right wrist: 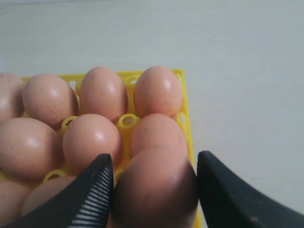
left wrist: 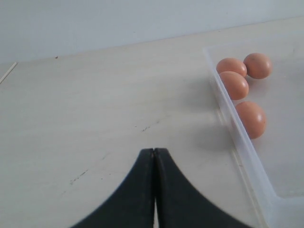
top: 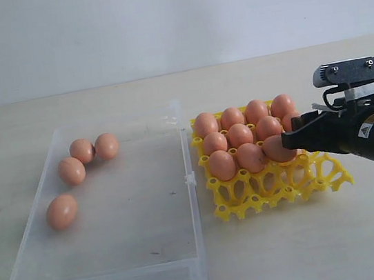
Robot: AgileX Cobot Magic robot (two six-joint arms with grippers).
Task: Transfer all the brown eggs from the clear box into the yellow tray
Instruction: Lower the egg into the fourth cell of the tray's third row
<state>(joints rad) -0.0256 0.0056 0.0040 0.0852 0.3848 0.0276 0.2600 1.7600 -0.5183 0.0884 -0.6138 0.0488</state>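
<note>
The right gripper [right wrist: 154,159] pinches one brown egg [right wrist: 154,190] between its two jaws, at the right side of the yellow tray [top: 252,204], next to the other eggs [top: 240,134] sitting in it. Four more eggs [top: 71,171] lie in the clear box [top: 120,261]. The left gripper [left wrist: 154,152] has its jaws pressed together over the pale table [left wrist: 95,118], beside the box. The wall [top: 156,19] behind is plain white.

A pale, wood-grained desk [top: 293,250] marked with faint dark scuffs [left wrist: 151,126] is lit softly and evenly; a plain white wall [top: 171,24] is met at 12 o'clock.
</note>
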